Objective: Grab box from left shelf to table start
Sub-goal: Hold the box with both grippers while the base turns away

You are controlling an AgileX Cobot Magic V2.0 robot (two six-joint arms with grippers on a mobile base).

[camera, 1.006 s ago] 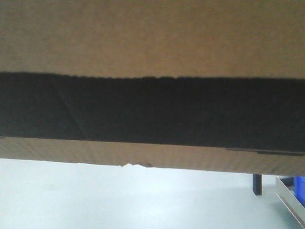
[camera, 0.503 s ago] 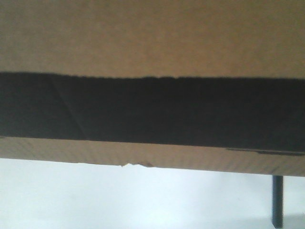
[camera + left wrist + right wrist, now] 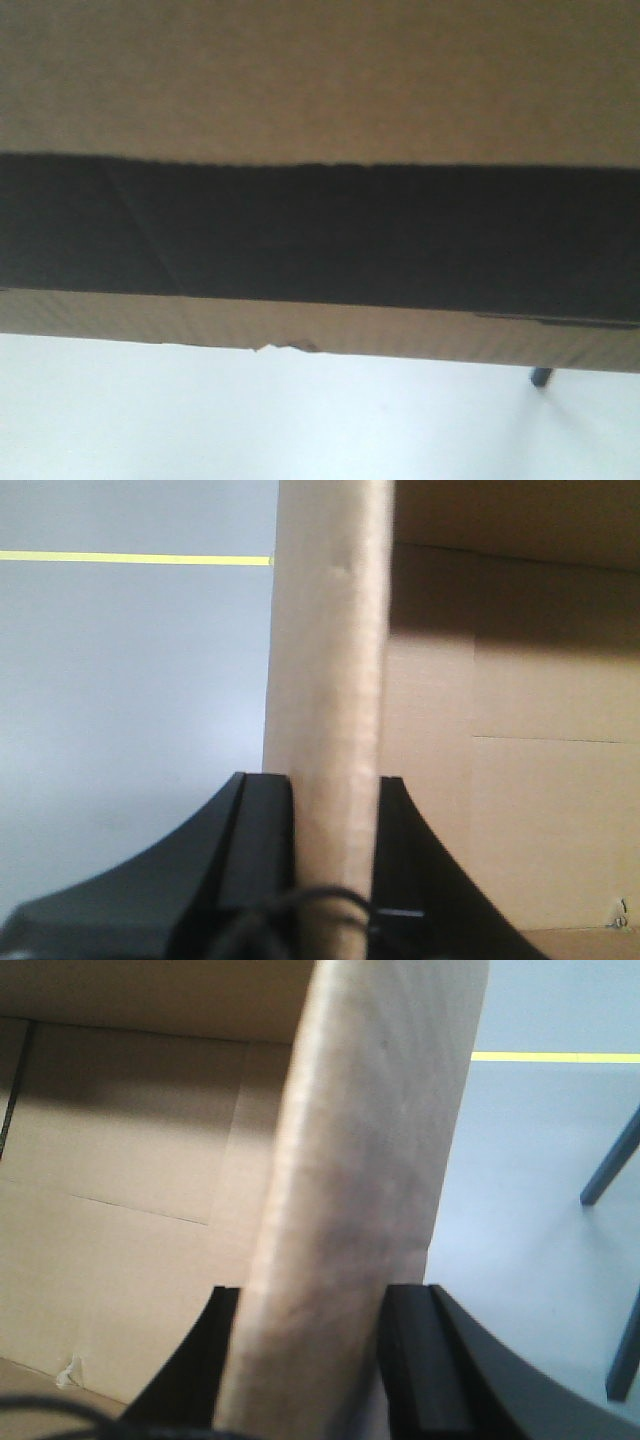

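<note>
Pinching a side wall of the box (image 3: 330, 660), the left gripper (image 3: 330, 792) has one black finger (image 3: 258, 850) on the outer face and the other on the inner face, both pressed flat against the cardboard. A thin dark cable (image 3: 300, 905) loops across the base of the fingers. Right of that wall lies the box's plain brown interior, partly shaded. The right gripper (image 3: 312, 1305) clamps the opposite wall the same way, a finger on each face, with the open interior on its left.

In the front view the box fills the upper three quarters of the frame, very close to the lens. It shows a brown corrugated face, a wide black band (image 3: 320, 235) across it, and a brown strip below with a small torn nick (image 3: 285, 347) on its lower edge. Beneath that edge shows a pale smooth surface (image 3: 300, 420). Whether this is table or floor cannot be told, nor whether the box touches anything under it.

Farther out, past the left wall, grey floor (image 3: 130, 700) carries a yellow line (image 3: 130, 557). Past the right wall stand two dark slanted legs (image 3: 610, 1165). A short dark post end (image 3: 541, 377) peeks out under the box on the right of the front view.
</note>
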